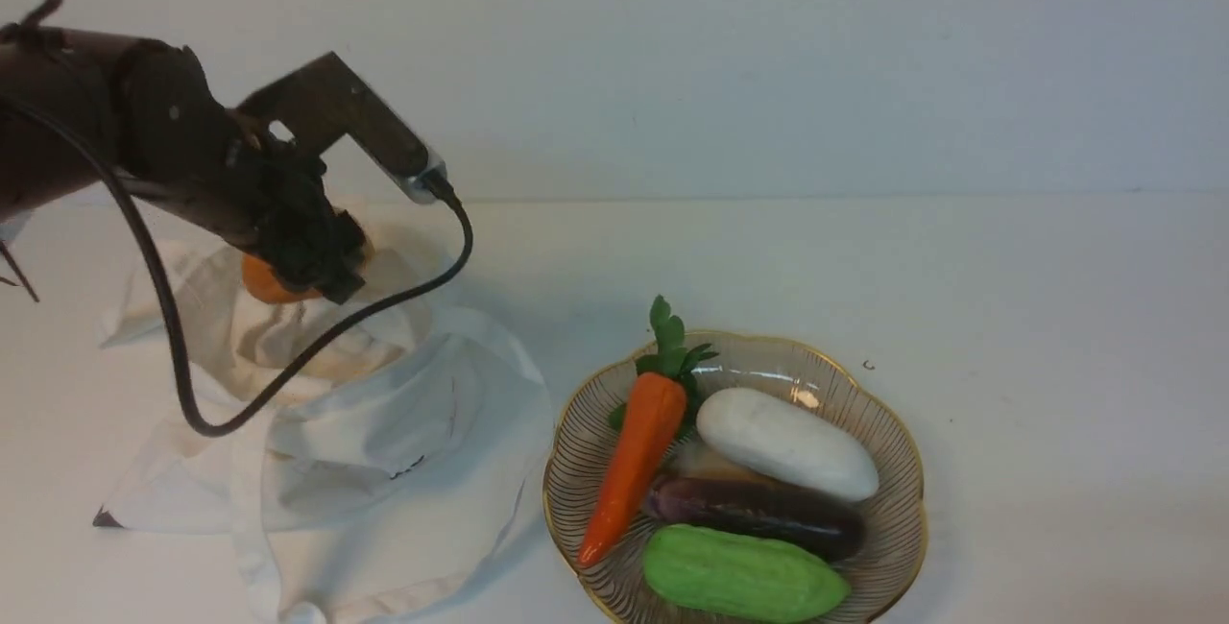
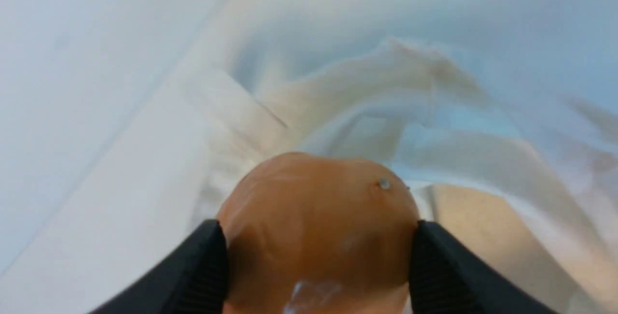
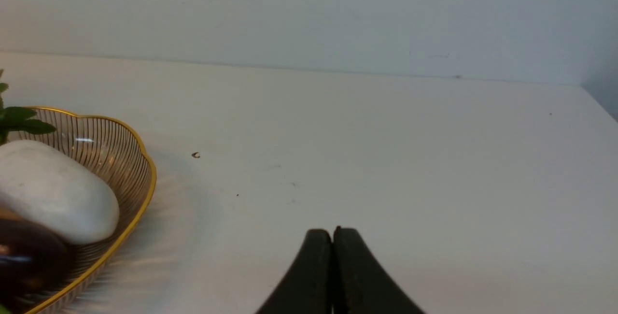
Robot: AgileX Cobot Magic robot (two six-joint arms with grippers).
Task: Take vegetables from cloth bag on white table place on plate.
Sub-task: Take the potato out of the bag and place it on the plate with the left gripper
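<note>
My left gripper [image 1: 307, 269] is shut on the round orange-brown potato [image 1: 261, 284] and holds it at the mouth of the off-white cloth bag [image 1: 384, 413] at the left of the white table [image 1: 960, 269]. In the left wrist view the potato [image 2: 316, 227] sits between both black fingers [image 2: 203, 265], with bag folds [image 2: 386, 101] beyond it. The glass plate [image 1: 893, 442] with a gold rim lies at front centre. My right gripper [image 3: 332, 232] is shut and empty over bare table, right of the plate [image 3: 140, 169]; it does not show in the front view.
The plate holds a carrot [image 1: 638, 446] with green leaves, a white oval vegetable [image 1: 783, 442], a dark purple eggplant [image 1: 759, 514] and a green gourd [image 1: 739, 576]. The left arm's black cable [image 1: 192, 394] hangs over the bag. A wall runs along the table's far edge.
</note>
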